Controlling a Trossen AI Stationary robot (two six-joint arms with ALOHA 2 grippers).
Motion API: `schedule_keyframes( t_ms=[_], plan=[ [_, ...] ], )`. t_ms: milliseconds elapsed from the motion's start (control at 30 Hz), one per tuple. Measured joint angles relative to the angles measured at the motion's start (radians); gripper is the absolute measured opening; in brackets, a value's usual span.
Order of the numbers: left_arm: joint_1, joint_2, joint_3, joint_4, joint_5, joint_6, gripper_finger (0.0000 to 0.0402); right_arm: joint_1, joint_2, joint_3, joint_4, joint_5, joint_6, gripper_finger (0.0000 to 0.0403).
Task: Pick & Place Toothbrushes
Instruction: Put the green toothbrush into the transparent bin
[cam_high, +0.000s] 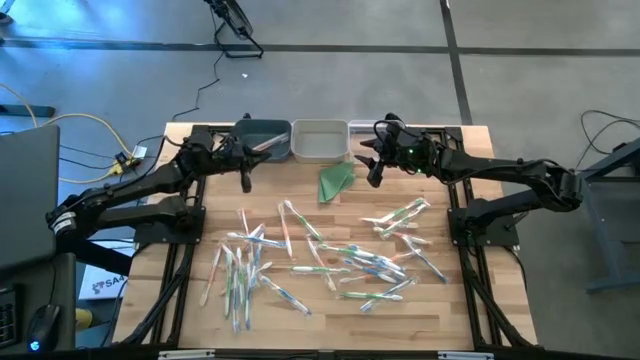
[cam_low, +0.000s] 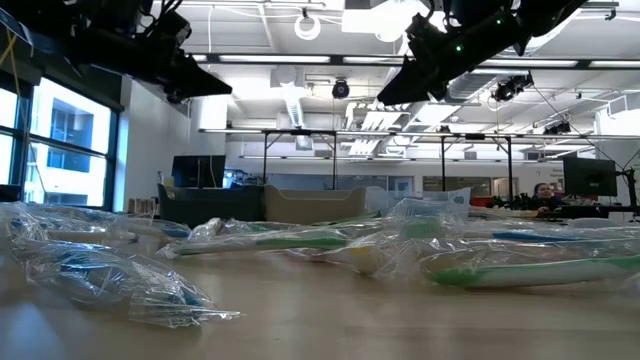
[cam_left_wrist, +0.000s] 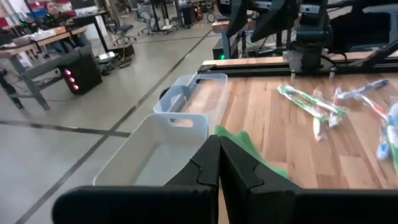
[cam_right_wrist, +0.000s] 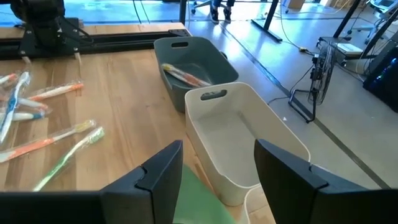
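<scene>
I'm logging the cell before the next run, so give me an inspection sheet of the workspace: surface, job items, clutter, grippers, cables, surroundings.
Surface: wooden table, bare at its front edge.
Job's things: wrapped toothbrushes scattered across the middle of the table; at least one lies in the dark bin; the white bin looks empty; a clear bin stands beside it at the back edge.
Clutter: folded green cloth in front of the bins.
Grippers: left gripper shut, holding nothing, near the dark bin; right gripper open, empty, above the cloth by the white bin.
Cables: yellow cable and black cable on the floor beside the table.
Surroundings: open workshop; a person seated far behind.
</scene>
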Motion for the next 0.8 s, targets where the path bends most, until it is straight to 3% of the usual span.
schedule_keyframes(
  t_ms=[267, 533, 800],
  plan=[
    [0.000, 0.000, 0.000, -0.043, 0.005, -0.041, 0.0000, 0.000, 0.000, 0.000, -0.001, -0.006, 0.047, 0.0191],
    [0.000, 0.000, 0.000, -0.043, 0.005, -0.042, 0.0000, 0.000, 0.000, 0.000, -0.007, -0.129, 0.125, 0.0191],
    [0.000, 0.000, 0.000, -0.037, 0.005, -0.042, 0.0000, 0.001, 0.000, 0.000, -0.058, -0.157, 0.125, 0.0191]
  ],
)
